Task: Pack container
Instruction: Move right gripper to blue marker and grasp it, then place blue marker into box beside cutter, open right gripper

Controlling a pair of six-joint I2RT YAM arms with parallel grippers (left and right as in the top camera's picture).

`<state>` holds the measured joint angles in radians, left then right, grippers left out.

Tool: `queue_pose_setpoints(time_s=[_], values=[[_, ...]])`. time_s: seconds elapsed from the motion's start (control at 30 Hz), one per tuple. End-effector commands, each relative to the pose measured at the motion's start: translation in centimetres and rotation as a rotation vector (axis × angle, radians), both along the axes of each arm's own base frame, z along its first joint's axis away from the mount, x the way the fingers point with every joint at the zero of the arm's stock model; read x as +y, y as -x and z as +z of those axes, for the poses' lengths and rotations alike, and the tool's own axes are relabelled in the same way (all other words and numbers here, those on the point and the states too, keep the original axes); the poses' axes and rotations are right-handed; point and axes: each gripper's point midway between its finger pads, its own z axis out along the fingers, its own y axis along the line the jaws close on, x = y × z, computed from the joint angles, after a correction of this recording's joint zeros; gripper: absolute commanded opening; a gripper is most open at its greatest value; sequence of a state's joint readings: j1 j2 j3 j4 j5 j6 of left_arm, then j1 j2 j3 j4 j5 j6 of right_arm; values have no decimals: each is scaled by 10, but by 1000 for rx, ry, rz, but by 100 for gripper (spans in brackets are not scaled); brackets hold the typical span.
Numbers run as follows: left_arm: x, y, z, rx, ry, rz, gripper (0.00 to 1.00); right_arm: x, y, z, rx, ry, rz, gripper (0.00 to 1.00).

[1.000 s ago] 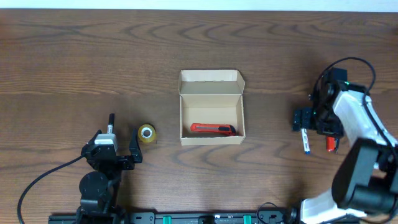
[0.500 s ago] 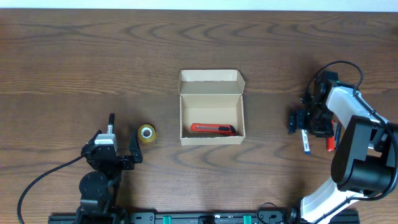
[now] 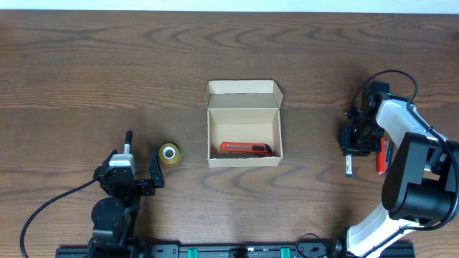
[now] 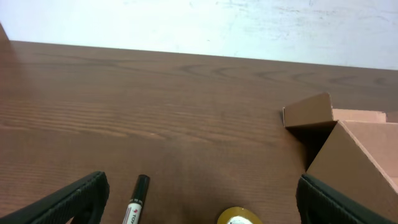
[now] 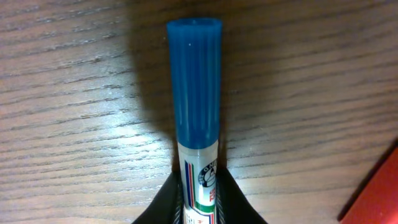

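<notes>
At the lower left of the overhead view the left gripper (image 3: 133, 170) is held well above the dark brown wooden table (image 3: 72, 72). Its fingers (image 4: 68, 200) are spread wide and grasp nothing. A black marker with a white label (image 3: 128, 140) (image 4: 135, 200) lies on the wood just ahead of it, pointing toward the top of the frame. Just right of the marker, and apart from it, sits a small yellowish roll of clear tape (image 3: 168, 153) (image 4: 239, 216).

In the middle of the frame stands the small rectangular tan cardboard box (image 3: 244, 127) (image 4: 354, 155). It is open, with its hinged flap folded back toward the top of the picture. Inside, along the lower wall, lies a red utility knife with a black end (image 3: 245, 148), stretched left to right.

At the right, well apart from the box, the right gripper (image 3: 349, 152) (image 5: 199, 210) is clamped on a white-barrelled marker with a blue cap (image 3: 348, 167) (image 5: 194, 81). In the right wrist view, a dark finger (image 5: 163, 208) presses each side of the printed barrel, and the cap juts out beyond the fingertips. Whether the marker touches the table cannot be told. Just right of it lies a red marker (image 3: 381, 159) (image 5: 376, 193), which shows at the lower right corner of the wrist view.
</notes>
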<state>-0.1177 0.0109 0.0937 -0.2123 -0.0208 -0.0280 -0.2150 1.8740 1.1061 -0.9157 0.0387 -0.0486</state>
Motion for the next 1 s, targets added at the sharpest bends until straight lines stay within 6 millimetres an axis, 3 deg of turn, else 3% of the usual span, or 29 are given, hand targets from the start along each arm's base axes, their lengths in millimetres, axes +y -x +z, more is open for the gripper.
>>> queue_pose_setpoints(time_s=[0.0, 0.13, 0.23, 0.33, 0.47, 0.6, 0.7, 0.8, 0.87, 0.97], values=[[-1, 0, -14, 32, -6, -9, 95, -5, 6, -11, 36, 16, -1, 5], [-1, 0, -14, 32, -6, -9, 95, 0, 1, -12, 15, -13, 0, 1], [-1, 0, -14, 32, -6, -9, 95, 21, -13, -10, -54, -130, 33, 1], [-1, 0, -14, 32, -6, -9, 95, 42, -35, 6, -136, -210, 61, 1], [-1, 0, -14, 31, -6, -9, 95, 73, -74, 55, -292, -231, 173, 1], [-1, 0, -14, 32, -6, -9, 95, 139, -103, 130, -503, -275, 449, 1], [-1, 0, -14, 32, -6, -9, 95, 201, -102, 180, -640, -308, 742, 1], [-1, 0, -14, 32, -6, -9, 95, 253, -85, 210, -714, -320, 988, 1], [-1, 0, -14, 32, -6, -9, 95, 284, -65, 218, -734, -322, 1206, 1], [-1, 0, -14, 32, -6, -9, 95, 317, -36, 211, -712, -320, 1473, 1]])
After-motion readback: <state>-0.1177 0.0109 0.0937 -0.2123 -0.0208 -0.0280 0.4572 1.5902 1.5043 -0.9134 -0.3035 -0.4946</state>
